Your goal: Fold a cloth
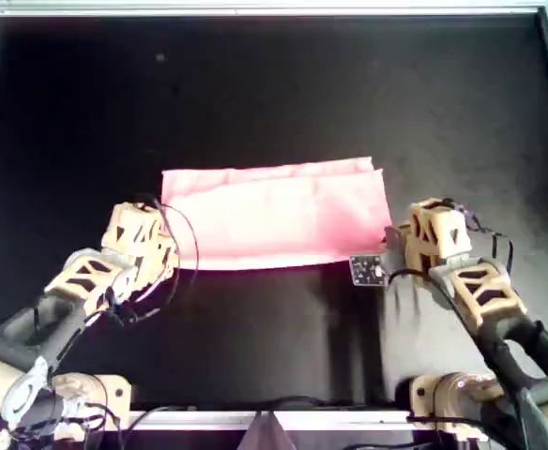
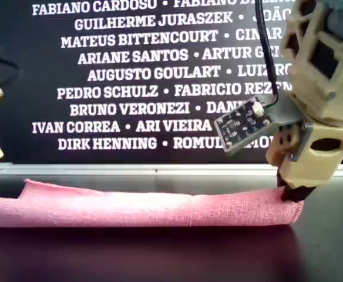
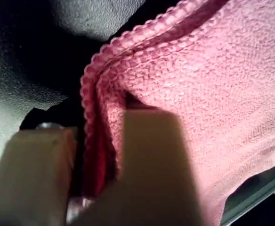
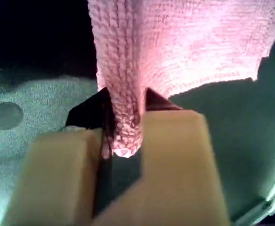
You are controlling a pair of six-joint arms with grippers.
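Note:
The pink cloth [image 1: 274,216] lies folded into a wide band on the black table, with its fold along the near edge. It also shows in the exterior view [image 2: 130,208]. My first gripper [image 1: 171,253] is at the cloth's near corner on the overhead view's left. In the first wrist view the gripper [image 3: 100,155] is shut on the layered cloth edge [image 3: 198,94]. My second gripper [image 1: 391,242] is at the near corner on the overhead view's right. It [image 4: 123,136] is shut on the rounded fold end of the cloth [image 4: 189,42], and the exterior view shows it [image 2: 292,191] too.
A small circuit board [image 1: 368,269] juts from the second arm's wrist just beside the cloth. A metal rim [image 1: 255,7] frames the black table. A dark board with white names [image 2: 130,88] stands behind it. The arm bases [image 1: 443,394] sit at the near edge.

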